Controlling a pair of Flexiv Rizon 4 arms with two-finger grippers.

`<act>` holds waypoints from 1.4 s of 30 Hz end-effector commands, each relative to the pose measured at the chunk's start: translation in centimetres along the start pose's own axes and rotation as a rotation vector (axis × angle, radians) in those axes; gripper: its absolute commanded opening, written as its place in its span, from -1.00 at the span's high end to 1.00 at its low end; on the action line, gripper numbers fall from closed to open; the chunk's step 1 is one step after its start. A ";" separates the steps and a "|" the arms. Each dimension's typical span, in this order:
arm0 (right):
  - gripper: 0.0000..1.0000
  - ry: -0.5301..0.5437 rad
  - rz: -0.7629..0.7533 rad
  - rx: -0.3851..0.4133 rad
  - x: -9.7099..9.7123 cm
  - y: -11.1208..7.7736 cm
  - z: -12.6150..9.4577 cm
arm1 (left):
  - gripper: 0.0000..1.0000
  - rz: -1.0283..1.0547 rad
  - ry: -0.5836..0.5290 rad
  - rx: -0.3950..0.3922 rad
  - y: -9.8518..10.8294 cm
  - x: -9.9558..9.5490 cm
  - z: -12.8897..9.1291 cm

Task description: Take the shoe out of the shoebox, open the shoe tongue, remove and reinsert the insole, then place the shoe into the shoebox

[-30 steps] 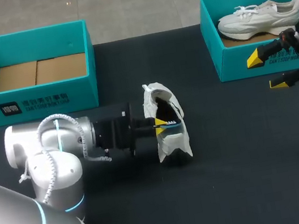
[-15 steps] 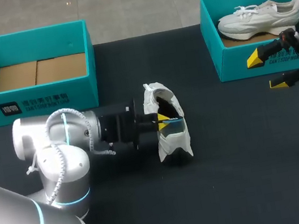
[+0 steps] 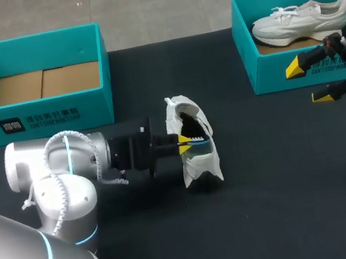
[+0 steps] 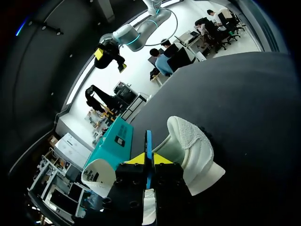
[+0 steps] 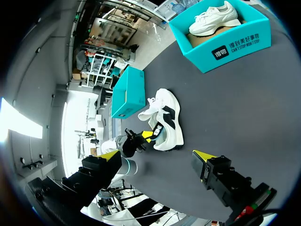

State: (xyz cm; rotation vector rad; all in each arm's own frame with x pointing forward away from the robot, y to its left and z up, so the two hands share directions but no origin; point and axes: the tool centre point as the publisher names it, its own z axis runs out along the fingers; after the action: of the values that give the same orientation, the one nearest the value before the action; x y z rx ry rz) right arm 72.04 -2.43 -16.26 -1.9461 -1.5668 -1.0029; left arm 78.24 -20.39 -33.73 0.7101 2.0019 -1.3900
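Left arm drawn back a little from the shoe since half a second before.
The left end effector (image 3: 187, 142) pinched the thin blue insole (image 4: 148, 146) at the mouth of the white-and-black sneaker (image 3: 201, 161), which had stayed mid-way across the black table (image 3: 269, 186), well apart from both boxes. The right end effector (image 3: 309, 82) hung spread beside the right teal box (image 3: 250, 56), which held a white sneaker (image 3: 300, 18). The left teal cardboard shoebox (image 3: 38, 119) showed its brown floor.
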 end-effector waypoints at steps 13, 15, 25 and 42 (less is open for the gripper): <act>-1.00 -0.003 0.001 -0.002 0.0 -0.1 0.0 | 1.00 -0.028 0.016 -0.013 1.7 0.5 1.4; -1.00 -0.003 0.001 -0.002 0.0 -0.1 0.0 | 1.00 -0.029 0.018 -0.013 1.6 0.5 1.3; -1.00 -0.003 0.001 -0.002 0.0 -0.1 0.0 | 0.27 -0.018 0.011 0.002 0.5 0.0 0.0; -1.00 -0.003 0.001 -0.002 0.0 -0.1 0.0 | 1.00 -0.033 0.054 0.039 0.6 0.9 1.9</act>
State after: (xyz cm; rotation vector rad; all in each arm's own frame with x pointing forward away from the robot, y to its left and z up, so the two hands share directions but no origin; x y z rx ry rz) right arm 72.04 -2.43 -16.26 -1.9461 -1.5668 -1.0029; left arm 77.90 -21.31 -35.10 0.7364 2.0333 -1.4481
